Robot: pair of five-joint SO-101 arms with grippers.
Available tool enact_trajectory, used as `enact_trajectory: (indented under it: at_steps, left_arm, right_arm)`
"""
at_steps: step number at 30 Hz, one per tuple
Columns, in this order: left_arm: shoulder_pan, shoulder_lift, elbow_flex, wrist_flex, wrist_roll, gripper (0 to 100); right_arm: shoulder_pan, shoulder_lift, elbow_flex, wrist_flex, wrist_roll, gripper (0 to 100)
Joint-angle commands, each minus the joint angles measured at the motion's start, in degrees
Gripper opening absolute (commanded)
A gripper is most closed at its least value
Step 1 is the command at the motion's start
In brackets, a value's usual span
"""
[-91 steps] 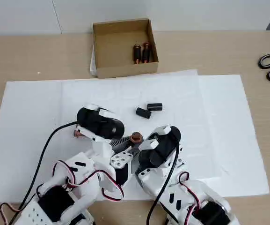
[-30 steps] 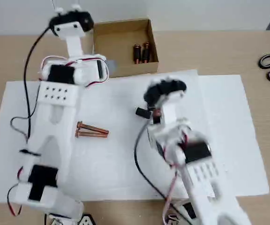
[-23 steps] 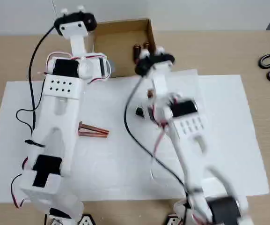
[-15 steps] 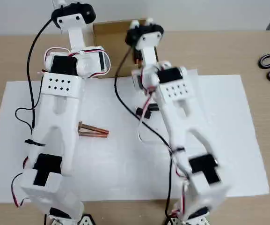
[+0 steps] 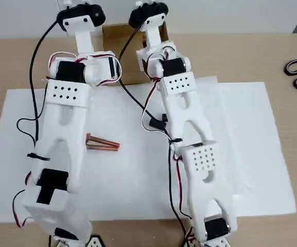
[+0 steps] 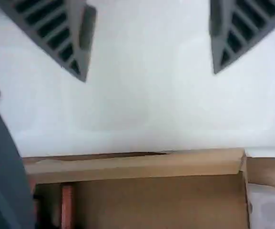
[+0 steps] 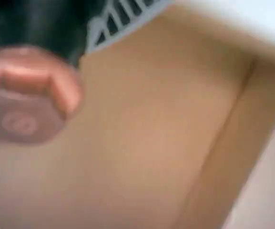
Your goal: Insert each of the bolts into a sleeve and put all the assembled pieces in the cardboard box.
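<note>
Drop-off step is judged in hand. Cardboard box is seen directly beneath right gripper, which is clamped on a sleeved bolt. Left gripper is held spread and empty beside the box. Next, release is called for. Two bare bolts lie much nearer the arm bases than left gripper.

Bright, even light; soft shadows

Left arm flanks cardboard box, right arm covers it — bolts in gap
</note>
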Motion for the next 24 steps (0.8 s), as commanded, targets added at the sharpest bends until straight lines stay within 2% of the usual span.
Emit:
enact_trajectory:
  at_steps: [1, 9, 19, 21, 24]
  left_arm:
    - [-0.26, -0.26, -2.15, 0.7, -0.26, 16]
    - [-0.18, -0.62, -2.15, 3.43, -0.26, 16]
    - [-0.26, -0.79, -2.33, 6.15, -0.35, 16]
    - [-0.09, -0.79, -2.33, 6.15, -0.35, 16]
    - [0.0, -0.79, -2.33, 6.15, -0.26, 16]
  right_arm:
    - [0.48, 4.35, -11.52, -5.49, 0.44, 0.5]
    - [0.31, 12.7, -12.66, -19.03, 0.44, 0.6]
    - [-0.22, 15.69, -12.66, -19.56, 0.79, 1.1]
    - [-0.48, 15.78, -12.66, -18.42, 0.79, 5.4]
    - [-1.27, 15.78, -12.66, -15.25, 0.62, 17.4]
